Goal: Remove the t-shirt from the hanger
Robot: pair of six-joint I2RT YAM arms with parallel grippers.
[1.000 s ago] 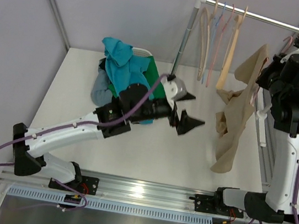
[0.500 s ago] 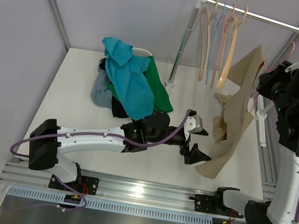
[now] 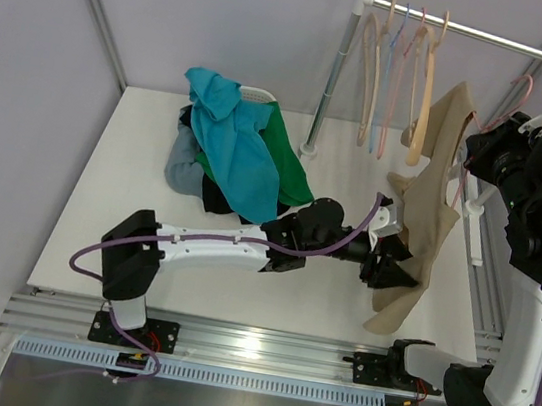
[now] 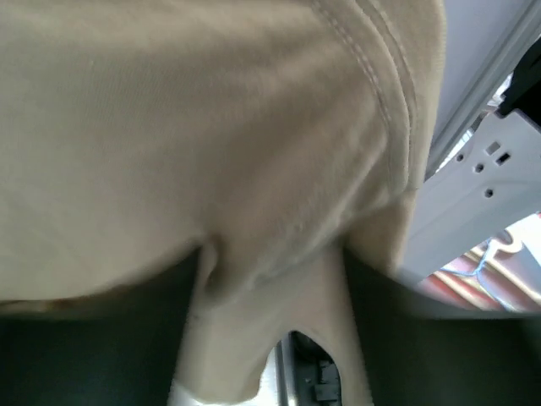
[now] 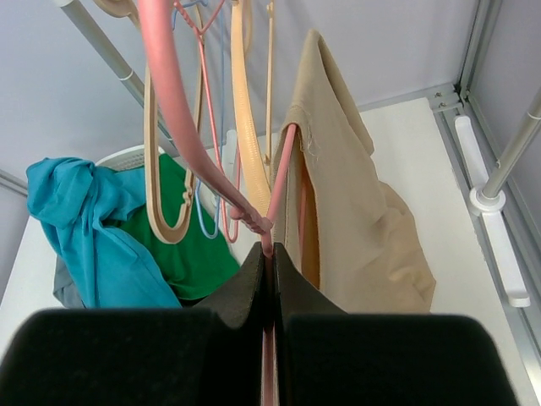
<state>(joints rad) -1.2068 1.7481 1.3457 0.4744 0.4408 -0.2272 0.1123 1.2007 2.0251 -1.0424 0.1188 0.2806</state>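
Note:
A beige t-shirt (image 3: pixel 434 176) hangs on a pink hanger (image 5: pixel 182 110) at the right of the table, and its lower part trails down to the tabletop. My right gripper (image 5: pixel 271 254) is shut on the hanger's pink neck just below the hook, and the t-shirt (image 5: pixel 355 220) drapes right beside it. In the top view the right gripper (image 3: pixel 478 141) holds the hanger up next to the rack. My left gripper (image 3: pixel 393 266) reaches across the table and is closing on a fold of the shirt's lower part. Beige t-shirt fabric (image 4: pixel 211 127) fills the left wrist view, between the dark, still-open fingers (image 4: pixel 439 355).
A clothes rail (image 3: pixel 477 32) on a pole (image 3: pixel 329 80) carries several empty hangers (image 3: pixel 396 69) at the back. A white basket heaped with teal, green and grey clothes (image 3: pixel 233 147) stands back left. A white rail (image 3: pixel 473 237) runs along the table's right edge.
My left arm swung right across the table to the t-shirt, and its jaws went from wide open to about half open, closing on the fabric. The right arm raised the hanger slightly.

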